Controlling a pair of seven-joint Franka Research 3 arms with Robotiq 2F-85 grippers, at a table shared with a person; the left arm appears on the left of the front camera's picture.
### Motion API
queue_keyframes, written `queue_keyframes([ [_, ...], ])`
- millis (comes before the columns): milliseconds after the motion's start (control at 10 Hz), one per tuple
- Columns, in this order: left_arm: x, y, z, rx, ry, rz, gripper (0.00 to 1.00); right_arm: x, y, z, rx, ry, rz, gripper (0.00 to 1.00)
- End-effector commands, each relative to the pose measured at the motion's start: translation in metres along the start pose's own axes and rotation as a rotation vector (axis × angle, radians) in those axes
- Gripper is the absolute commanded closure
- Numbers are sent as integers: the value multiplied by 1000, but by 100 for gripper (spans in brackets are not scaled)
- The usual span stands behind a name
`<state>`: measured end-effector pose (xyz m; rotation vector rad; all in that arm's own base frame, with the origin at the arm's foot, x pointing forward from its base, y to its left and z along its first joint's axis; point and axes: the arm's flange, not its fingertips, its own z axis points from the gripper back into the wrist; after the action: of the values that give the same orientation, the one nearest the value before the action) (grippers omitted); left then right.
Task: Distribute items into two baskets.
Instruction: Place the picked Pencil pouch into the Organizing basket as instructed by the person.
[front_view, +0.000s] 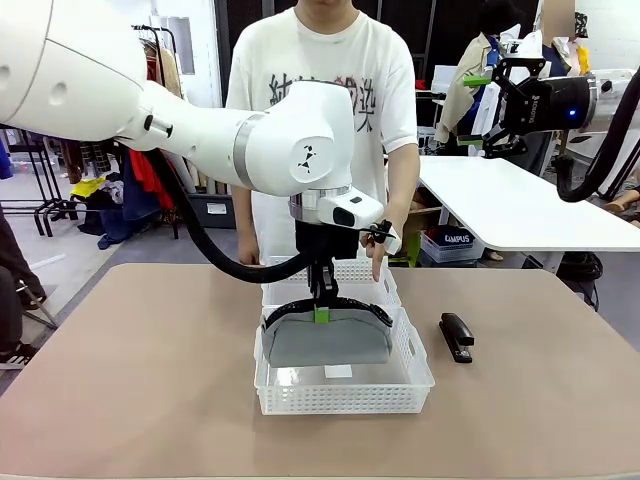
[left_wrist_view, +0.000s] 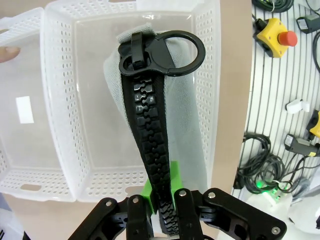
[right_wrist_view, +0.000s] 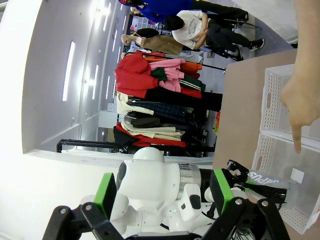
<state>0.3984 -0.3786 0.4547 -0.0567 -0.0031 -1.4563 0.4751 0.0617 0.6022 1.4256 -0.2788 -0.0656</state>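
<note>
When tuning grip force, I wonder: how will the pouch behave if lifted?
Probably floppy: the pouch droops on both sides of where the left gripper pinches its zipper. Likely light, since that narrow pinch seems enough. The chunky zipper teeth should resist slipping.

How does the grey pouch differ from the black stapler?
The pouch is grey, soft and larger; the stapler is black and smaller. The pouch hangs over the near basket, its zipper held by the left gripper; the stapler lies untouched on the table beside that basket. Both have black parts.
</note>
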Motion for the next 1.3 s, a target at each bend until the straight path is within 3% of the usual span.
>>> queue_keyframes([
  [0, -1, 0, 1, 2, 0, -4, 100, 0, 1, 0, 3, 1, 10, 0],
  [500, 32, 15, -22, 52, -57, -7, 100, 0, 1, 0, 3, 1, 10, 0],
  [1200, 21, 29, -67, 52, -24, -14, 100, 0, 1, 0, 3, 1, 10, 0],
])
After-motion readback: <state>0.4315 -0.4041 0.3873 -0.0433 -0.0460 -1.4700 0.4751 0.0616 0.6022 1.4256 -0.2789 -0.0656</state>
